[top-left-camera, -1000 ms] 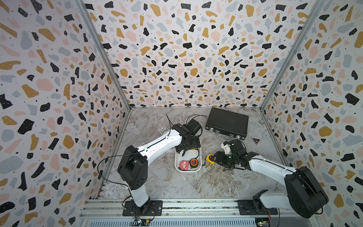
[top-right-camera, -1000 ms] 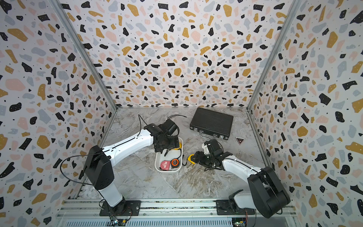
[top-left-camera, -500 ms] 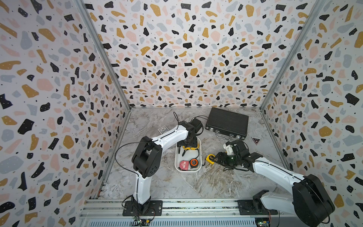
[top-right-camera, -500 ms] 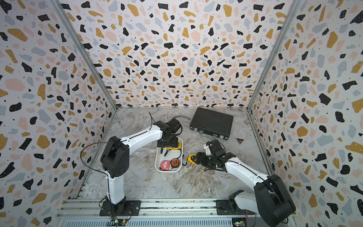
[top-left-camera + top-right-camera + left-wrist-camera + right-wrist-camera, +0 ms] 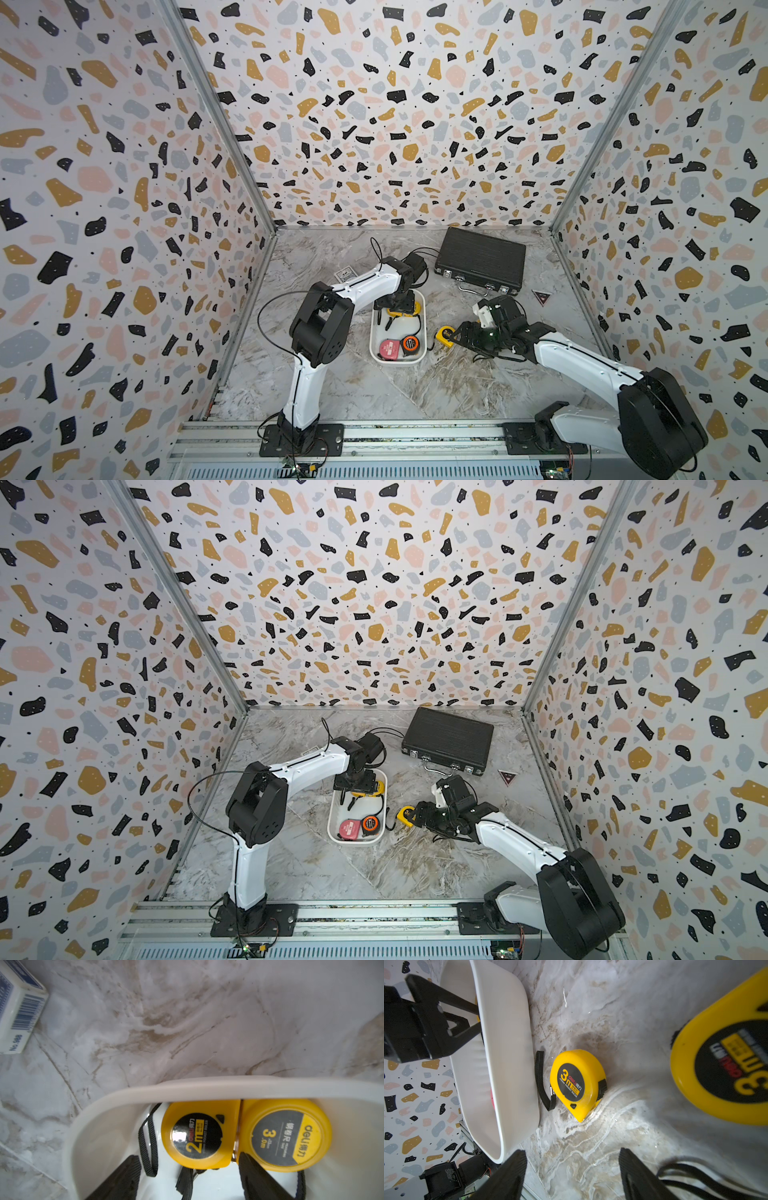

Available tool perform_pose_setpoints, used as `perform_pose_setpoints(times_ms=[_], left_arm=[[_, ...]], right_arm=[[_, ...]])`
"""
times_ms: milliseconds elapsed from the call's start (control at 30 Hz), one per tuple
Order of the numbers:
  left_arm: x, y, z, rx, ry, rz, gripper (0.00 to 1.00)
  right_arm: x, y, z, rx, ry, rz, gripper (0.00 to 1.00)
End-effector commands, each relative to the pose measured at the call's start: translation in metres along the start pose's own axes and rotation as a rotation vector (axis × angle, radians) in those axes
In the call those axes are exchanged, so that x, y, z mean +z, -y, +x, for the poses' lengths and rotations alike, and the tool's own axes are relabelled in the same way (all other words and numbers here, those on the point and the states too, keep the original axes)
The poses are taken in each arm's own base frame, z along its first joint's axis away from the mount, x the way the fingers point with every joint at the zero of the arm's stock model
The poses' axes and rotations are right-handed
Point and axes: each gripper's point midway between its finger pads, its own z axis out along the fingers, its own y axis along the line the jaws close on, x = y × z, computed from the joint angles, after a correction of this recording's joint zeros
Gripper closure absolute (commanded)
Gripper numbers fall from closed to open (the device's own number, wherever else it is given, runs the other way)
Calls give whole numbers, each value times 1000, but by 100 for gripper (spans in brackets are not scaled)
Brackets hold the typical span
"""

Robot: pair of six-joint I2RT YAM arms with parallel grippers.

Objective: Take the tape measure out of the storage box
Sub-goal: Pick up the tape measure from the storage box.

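Note:
The storage box (image 5: pixel 398 362) (image 5: pixel 357 844) is a shallow white tray mid-table. My left gripper (image 5: pixel 397 309) (image 5: pixel 187 1169) reaches down into its far end. Two yellow tape measures lie there side by side against the end wall, a 2 m one (image 5: pixel 197 1136) and a 3 m one (image 5: pixel 288 1136). The jaws stand open astride the 2 m one's near end, with a gap on one side and the other finger (image 5: pixel 255 1178) at the seam between the two. A pink tape measure (image 5: pixel 387 348) and an orange-black one (image 5: pixel 410 343) lie at the near end. My right gripper (image 5: pixel 463 332) (image 5: pixel 572 1167) is open and empty beside the tray.
Another yellow tape measure (image 5: pixel 446 333) (image 5: pixel 577 1082) lies on the table between the tray and my right gripper. One more (image 5: pixel 726 1064) lies close by my right wrist. A black ribbed case (image 5: pixel 480 259) sits at the back right, a card box (image 5: pixel 345 274) (image 5: pixel 18 1007) at the back left.
My left arm's elbow has swung in toward the tray while the gripper stayed at the tray's far end, and its jaws have narrowed. The right arm has barely moved.

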Motion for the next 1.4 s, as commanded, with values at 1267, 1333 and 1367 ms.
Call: perform_pose_setpoints(times_ms=[1267, 1333, 1367], left_arm=[[27, -5, -17, 2, -38, -29, 35], [27, -5, -17, -1, -40, -27, 40], [26, -5, -17, -4, -41, -26, 44]], right_arm=[[2, -4, -15, -1, 20, -19, 27], [1, -5, -16, -3, 24, -22, 27], [1, -5, -16, -3, 23, -21, 27]])
